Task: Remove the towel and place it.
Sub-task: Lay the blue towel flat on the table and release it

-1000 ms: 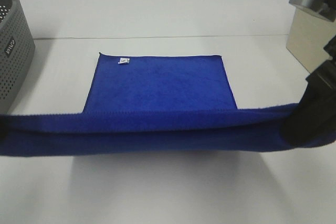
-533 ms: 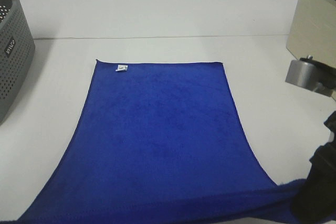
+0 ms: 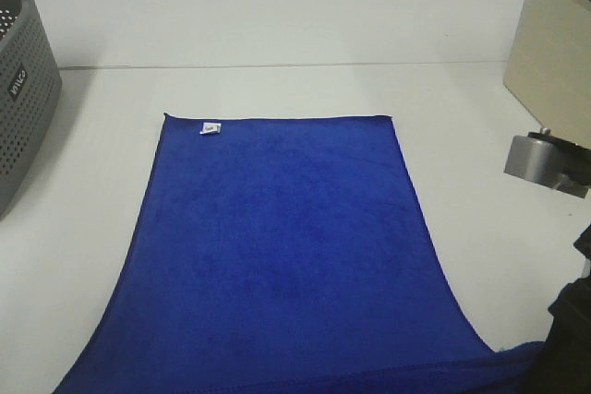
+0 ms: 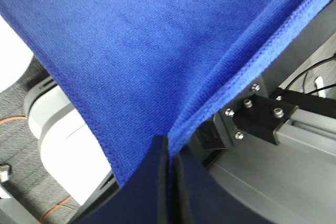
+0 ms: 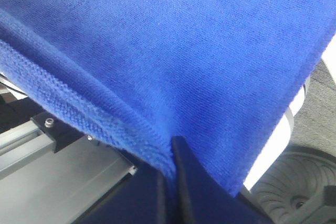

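Towel [image 3: 277, 256] spread flat across middle of white table [image 3: 277, 25], far edge straight, small white tag [image 3: 211, 127] by far-left corner. Near edge runs out at bottom of overhead view, toward the robot. Left fingers [image 4: 147, 192] closed tight on stitched hem at one near corner, cloth stretched away from them. Right fingers [image 5: 197, 192] likewise pinched shut on the hem at the other near corner. Grey perforated basket [image 3: 23, 89] at far left of table, well apart from towel. Beige box [image 3: 554, 53] at far right.
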Controlling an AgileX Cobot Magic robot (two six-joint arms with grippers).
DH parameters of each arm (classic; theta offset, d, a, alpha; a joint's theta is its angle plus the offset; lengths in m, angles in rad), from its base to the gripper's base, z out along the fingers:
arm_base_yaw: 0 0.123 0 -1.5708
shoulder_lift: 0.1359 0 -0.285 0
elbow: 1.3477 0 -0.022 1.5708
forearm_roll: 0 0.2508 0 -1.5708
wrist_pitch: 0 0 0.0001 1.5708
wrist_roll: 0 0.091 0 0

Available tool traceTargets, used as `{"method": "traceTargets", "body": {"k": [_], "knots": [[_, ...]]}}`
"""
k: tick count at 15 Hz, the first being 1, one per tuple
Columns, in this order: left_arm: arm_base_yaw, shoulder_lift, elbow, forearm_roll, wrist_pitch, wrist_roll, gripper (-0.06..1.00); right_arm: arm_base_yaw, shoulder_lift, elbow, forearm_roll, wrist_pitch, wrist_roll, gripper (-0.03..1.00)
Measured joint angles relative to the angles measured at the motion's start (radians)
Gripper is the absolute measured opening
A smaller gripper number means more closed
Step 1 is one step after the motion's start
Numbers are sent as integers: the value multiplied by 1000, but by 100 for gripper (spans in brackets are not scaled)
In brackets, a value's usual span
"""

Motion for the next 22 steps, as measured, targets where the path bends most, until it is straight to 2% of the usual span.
{"method": "traceTargets", "body": {"k": [1, 3, 4, 7, 17, 22], "knots": [[1, 0, 0, -4, 6, -10, 0, -2, 0, 2, 16, 0, -1, 2], [1, 0, -13, 8, 22, -94, 0, -3, 0, 6, 43, 1, 0, 2], [1, 2, -17, 35, 21, -163, 0, -4, 6, 6, 50, 3, 39, 2], [1, 59, -26, 54, 14, -234, 0, -4, 85, 6, 52, 4, 101, 2], [1, 515, -48, 55, -24, -213, 0, -4, 440, 0, 60, -4, 90, 2], [1, 666, -140, 101, -64, -209, 0, -4, 636, -80, 42, -26, 78, 2]]}}
